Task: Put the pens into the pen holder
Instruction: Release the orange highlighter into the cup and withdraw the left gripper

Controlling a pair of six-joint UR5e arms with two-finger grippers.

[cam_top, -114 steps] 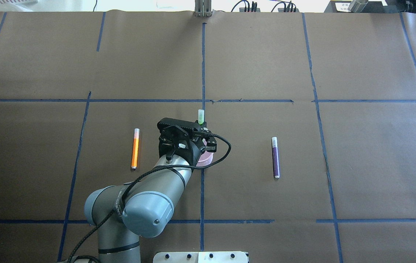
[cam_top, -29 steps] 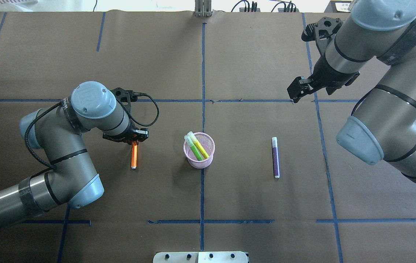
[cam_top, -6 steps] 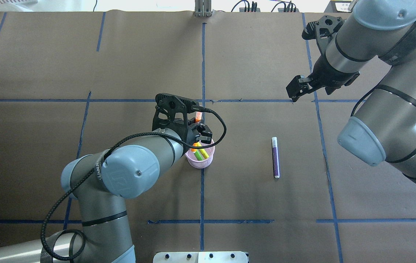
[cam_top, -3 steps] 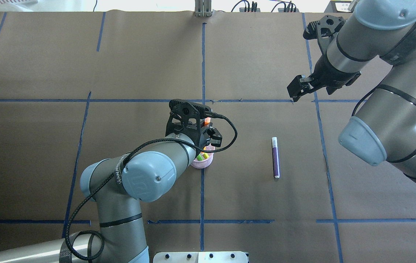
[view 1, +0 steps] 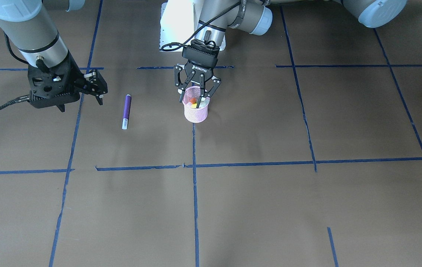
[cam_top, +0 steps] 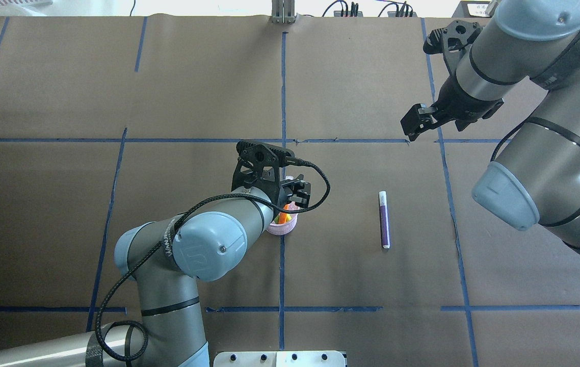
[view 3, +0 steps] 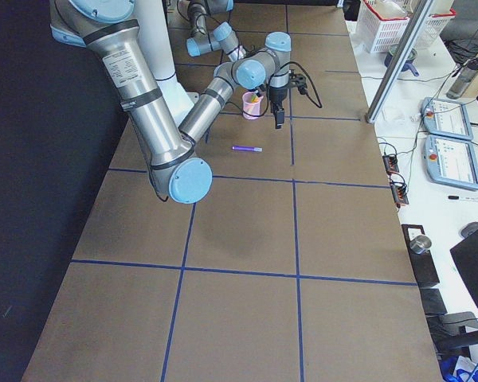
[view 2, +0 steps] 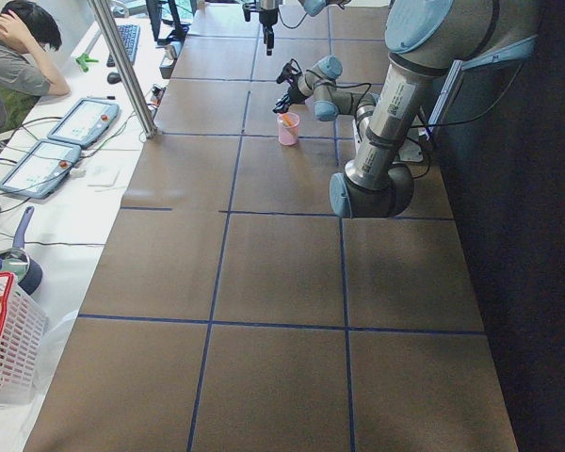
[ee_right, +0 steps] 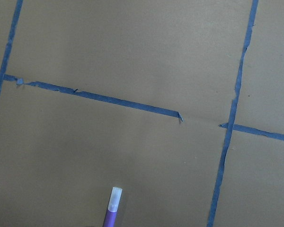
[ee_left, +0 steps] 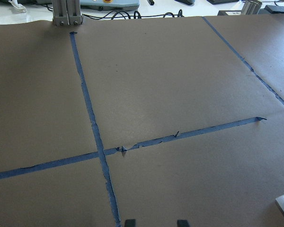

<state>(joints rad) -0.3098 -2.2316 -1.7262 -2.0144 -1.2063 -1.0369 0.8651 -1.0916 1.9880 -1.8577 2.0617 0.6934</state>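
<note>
We saw the left gripper poised directly over the pen holder, its jaws about half open so that the fingertips were over the pink mesh cup's mouth — gripping nothing. Inside the cup an orange pen leaned beside a sliver of yellow pen. The holder stood upright near the middle of the table, on a blue tape line. To its right in the overhead view, well apart, the purple pen lay flat on the brown paper, its pale cap pointing to the far side. Farther off and further right, the right gripper hung above the table — clear of the pen, its jaws appearing parted and empty.
</note>
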